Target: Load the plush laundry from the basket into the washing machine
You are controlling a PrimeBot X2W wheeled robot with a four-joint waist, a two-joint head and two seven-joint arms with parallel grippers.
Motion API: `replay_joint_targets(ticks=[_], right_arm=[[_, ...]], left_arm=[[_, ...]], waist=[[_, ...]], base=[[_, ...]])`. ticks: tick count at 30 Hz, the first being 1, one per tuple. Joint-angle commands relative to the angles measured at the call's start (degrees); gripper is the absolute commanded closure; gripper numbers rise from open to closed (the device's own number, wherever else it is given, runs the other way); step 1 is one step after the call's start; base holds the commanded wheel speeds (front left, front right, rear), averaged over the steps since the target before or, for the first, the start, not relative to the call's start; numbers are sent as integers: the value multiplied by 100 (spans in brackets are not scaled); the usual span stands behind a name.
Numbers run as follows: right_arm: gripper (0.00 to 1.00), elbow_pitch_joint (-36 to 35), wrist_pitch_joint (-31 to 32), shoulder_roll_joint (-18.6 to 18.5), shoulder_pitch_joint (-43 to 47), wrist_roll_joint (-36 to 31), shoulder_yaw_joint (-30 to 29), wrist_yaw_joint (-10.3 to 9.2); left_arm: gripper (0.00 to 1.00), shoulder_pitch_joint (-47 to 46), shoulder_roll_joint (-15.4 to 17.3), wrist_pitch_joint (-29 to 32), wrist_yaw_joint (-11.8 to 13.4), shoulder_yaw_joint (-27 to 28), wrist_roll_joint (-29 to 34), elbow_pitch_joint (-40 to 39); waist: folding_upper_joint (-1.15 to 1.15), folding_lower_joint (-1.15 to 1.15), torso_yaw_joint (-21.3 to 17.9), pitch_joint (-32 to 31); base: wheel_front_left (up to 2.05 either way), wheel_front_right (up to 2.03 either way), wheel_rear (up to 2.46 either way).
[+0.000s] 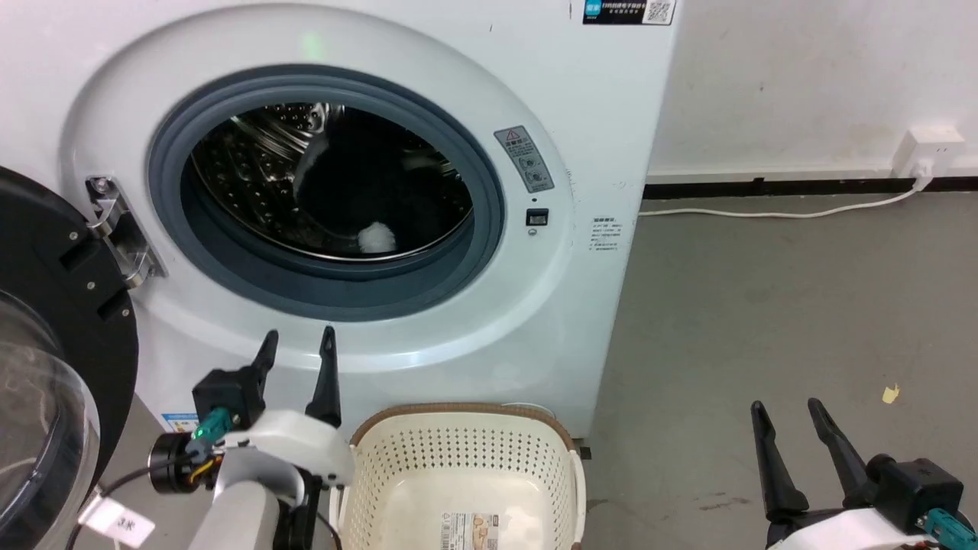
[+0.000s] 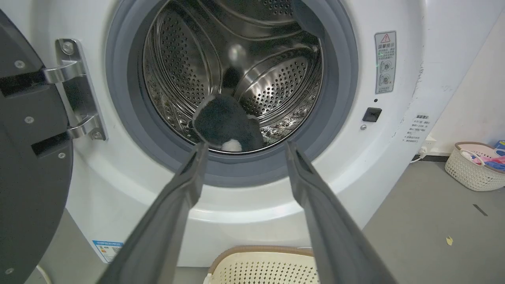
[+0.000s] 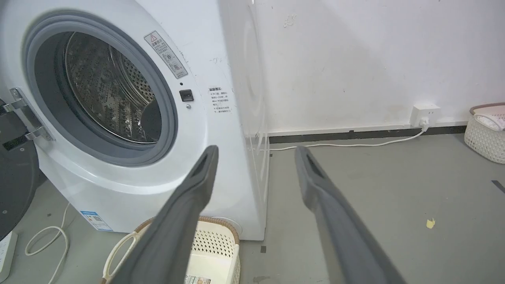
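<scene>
1. Nearest, the basket [image 1: 458,414] sits at the washing machine's [image 1: 603,114] foot.
2. Left fingers [image 1: 327,378] parted, holding nothing, just beside it; right fingers [image 1: 770,458] parted too, well apart.
3. Farthest, the plush laundry [image 2: 227,122] lies inside the drum, beyond the left fingers.

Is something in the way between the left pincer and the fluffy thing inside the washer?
No, nothing visible is. The left pincer is open just below the washing machine's round opening, the door hangs wide open on the left, and the plush laundry lies low in the drum.
</scene>
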Motion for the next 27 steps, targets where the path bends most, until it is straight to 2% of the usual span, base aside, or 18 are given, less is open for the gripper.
replay_joint_targets(ticks=[1, 10, 27], right_arm=[[0, 29, -6, 17, 91, -62, -3, -4], [0, 69, -45, 17, 162, -146, 1, -4], [0, 91, -101, 17, 315, -23, 132, -4]], left_arm=[[0, 180, 21, 8, 55, 8, -52, -110], [0, 702, 25, 155, 147, 2, -157, -696], [0, 1846, -9, 140, 532, 39, -216, -1736]], waist=[[0, 0, -21, -30], [0, 0, -88, -66], [0, 0, -100, -78]], base=[[0, 0, 0], [0, 0, 0], [0, 0, 0]])
